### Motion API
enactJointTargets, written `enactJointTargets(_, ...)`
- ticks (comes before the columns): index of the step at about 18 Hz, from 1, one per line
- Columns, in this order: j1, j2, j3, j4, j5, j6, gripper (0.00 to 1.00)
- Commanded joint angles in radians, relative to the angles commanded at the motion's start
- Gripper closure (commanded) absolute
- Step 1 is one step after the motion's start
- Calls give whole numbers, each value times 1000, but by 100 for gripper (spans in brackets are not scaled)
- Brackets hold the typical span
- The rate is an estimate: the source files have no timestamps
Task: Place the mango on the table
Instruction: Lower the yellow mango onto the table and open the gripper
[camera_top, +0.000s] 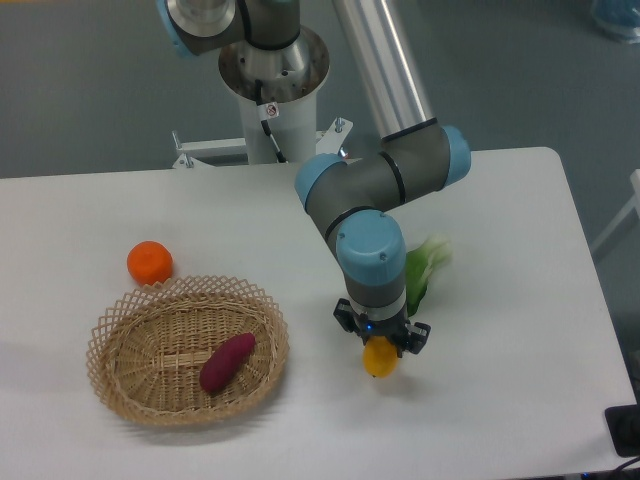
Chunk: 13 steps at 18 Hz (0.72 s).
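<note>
My gripper (381, 345) points straight down over the white table (500, 330), well right of the wicker basket (130, 385). My fingers are closed on the mango (380, 358) — only its yellow-orange lower end shows beneath the wrist, the rest hidden by my own housing. How wide the fingers stand around it I cannot read from this angle; they are pinching it from either side, that much is plain.

The mango sits very near the table surface, with a small shadow right under it. Touching or just above — I cannot tell. I judge this as the put-down step, late in the task: the fruit is clear of the basket and over bare top, so what remains is contact, then release.

Held end-down, the mango will likely tip onto its side when I let go; it is smooth and oval, so some roll is possible.

Nearby: the green leafy vegetable (425, 268) lies just behind my wrist. The round orange fruit (150, 262) rests beside the basket's far rim; the purple sweet potato (227, 362) lies inside the basket.
</note>
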<state>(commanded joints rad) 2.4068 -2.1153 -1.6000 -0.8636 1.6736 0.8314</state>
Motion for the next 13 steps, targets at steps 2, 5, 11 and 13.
enactJointTargets(2,0,-3,0,0,0,0,36)
enactJointTargets(5,0,-6,-2,2,0,-2,25)
enactJointTargets(11,-2,-6,-2,2,3,-3,0)
enactJointTargets(13,-2,-5,0,2,3,-3,0)
